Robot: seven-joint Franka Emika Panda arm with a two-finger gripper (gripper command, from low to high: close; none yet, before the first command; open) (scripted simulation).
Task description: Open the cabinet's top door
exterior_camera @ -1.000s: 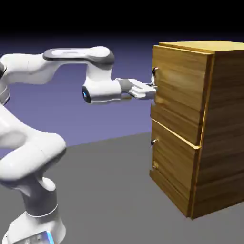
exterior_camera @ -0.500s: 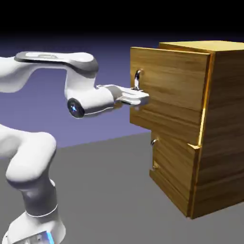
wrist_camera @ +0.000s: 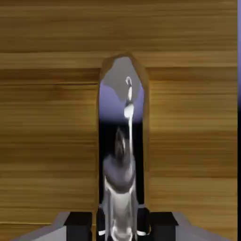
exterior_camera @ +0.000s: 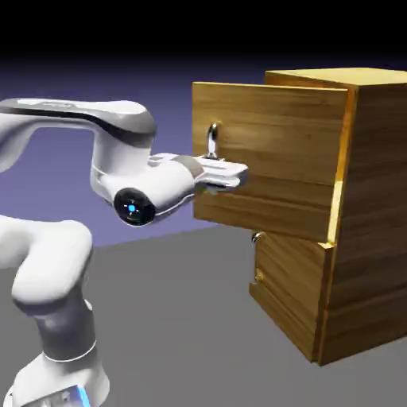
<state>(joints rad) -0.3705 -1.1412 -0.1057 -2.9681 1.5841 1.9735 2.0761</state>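
While clamped on handle (exterior_camera: 212, 140), gripper (exterior_camera: 230, 176) level.

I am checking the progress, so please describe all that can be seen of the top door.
The top door is a golden-brown panel with horizontal wood grain. It stands swung out from the cabinet, hinged at its right edge in the exterior view. A small curved silver handle sits near its free edge. The gripper is shut on this handle; in the hand view the shiny handle rises between the fingertips.

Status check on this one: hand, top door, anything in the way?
Hand shut on the handle. Top door swung well out from the cabinet, lower door closed. Nothing in the door's path.
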